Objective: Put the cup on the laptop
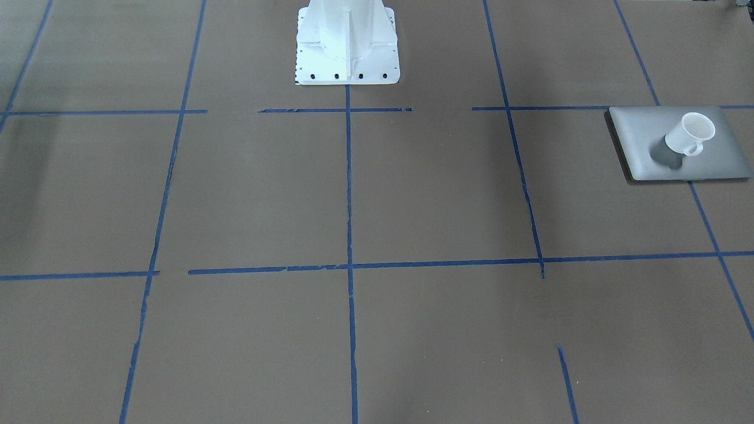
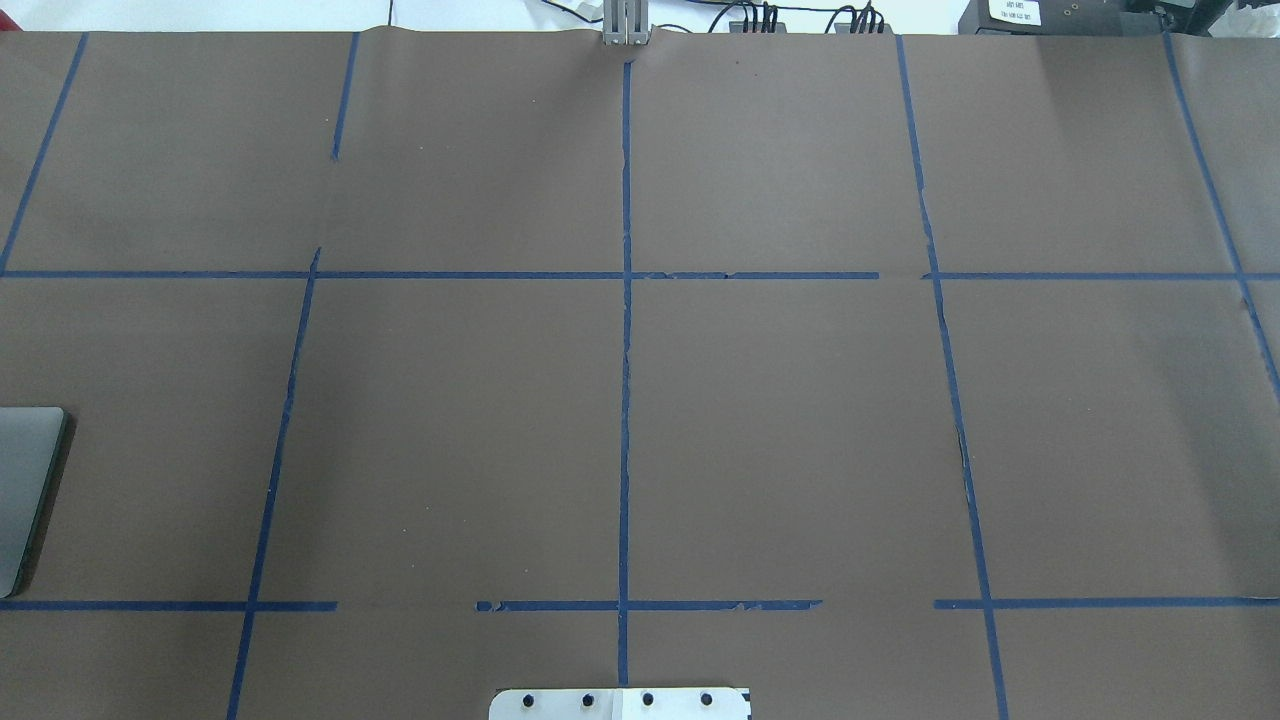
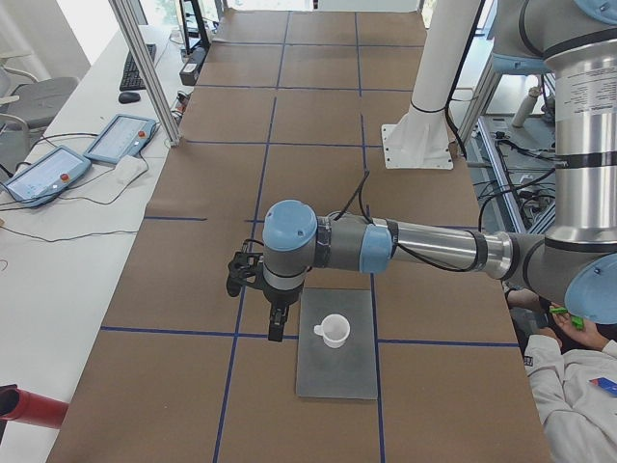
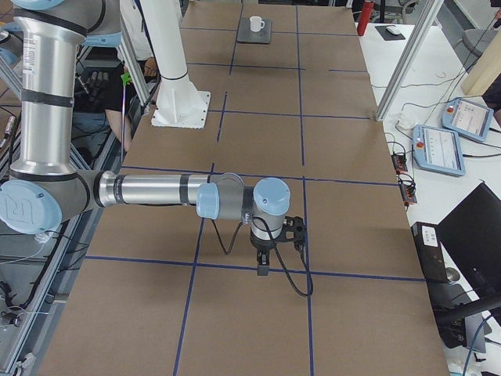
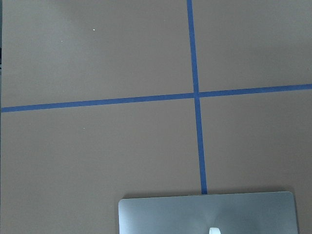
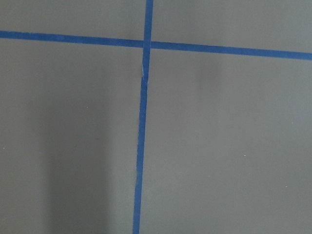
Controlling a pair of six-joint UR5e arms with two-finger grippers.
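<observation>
The white cup point(image 1: 690, 134) stands upright on the silver-grey laptop point(image 1: 639, 144), near the lid's middle, handle towards the camera. Both also show in the exterior left view, cup point(image 3: 334, 330) on laptop point(image 3: 335, 371), and far off in the exterior right view, cup point(image 4: 256, 24). The overhead view shows only the laptop's corner point(image 2: 25, 480). The left wrist view shows the laptop's edge point(image 5: 195, 214). My left gripper point(image 3: 277, 326) hangs just beside the laptop, apart from the cup; I cannot tell if it is open. My right gripper point(image 4: 262, 265) hangs over bare table, far from both; I cannot tell its state.
The white robot base point(image 1: 347, 47) stands at the table's robot side. Blue tape lines point(image 1: 349, 188) grid the brown table. Two operator pendants point(image 3: 120, 140) lie on the side bench. A person point(image 3: 578, 386) sits near the robot's side.
</observation>
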